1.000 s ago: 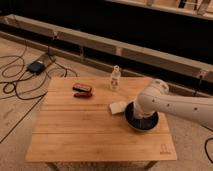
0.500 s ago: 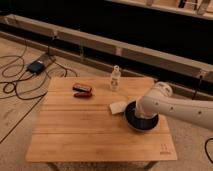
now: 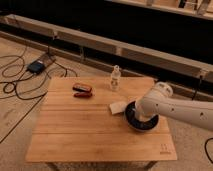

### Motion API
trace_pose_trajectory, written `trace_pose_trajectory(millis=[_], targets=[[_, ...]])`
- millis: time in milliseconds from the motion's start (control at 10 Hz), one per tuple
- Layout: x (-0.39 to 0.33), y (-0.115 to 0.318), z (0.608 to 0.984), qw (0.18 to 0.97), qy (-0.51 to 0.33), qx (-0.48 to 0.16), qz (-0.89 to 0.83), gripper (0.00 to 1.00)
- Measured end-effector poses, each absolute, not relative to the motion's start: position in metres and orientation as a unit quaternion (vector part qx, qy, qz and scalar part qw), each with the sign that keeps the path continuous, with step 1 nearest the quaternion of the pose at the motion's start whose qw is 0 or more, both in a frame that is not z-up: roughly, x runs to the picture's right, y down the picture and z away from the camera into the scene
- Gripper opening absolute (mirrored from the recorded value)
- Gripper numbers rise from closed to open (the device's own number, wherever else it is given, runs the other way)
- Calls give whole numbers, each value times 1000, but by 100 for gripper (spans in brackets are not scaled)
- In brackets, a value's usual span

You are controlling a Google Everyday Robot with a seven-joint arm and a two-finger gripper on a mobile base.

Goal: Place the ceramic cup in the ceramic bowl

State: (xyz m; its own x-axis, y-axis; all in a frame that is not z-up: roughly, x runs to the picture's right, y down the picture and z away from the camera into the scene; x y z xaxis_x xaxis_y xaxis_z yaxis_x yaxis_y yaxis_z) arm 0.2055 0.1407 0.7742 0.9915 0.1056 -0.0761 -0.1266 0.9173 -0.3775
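Over the ceramic bowl (image 3: 141, 121), the arm hides your gripper (image 3: 140, 114) and the ceramic cup; I cannot tell the jaws' state. Releasing too high could chip the bowl.

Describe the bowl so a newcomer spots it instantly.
On the wooden table, look toward its right side, where the white arm reaches in; the tool is over the bowl. It is the dark round dish, unlike the white block beside it.

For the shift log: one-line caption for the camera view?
Arm reaches over the ceramic bowl on the wooden table; gripper above it, ceramic cup hidden.
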Motion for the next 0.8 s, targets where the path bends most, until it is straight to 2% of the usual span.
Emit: trace_pose_trajectory(millis=[800], targets=[[187,79,720,989,22,-143,5,80]])
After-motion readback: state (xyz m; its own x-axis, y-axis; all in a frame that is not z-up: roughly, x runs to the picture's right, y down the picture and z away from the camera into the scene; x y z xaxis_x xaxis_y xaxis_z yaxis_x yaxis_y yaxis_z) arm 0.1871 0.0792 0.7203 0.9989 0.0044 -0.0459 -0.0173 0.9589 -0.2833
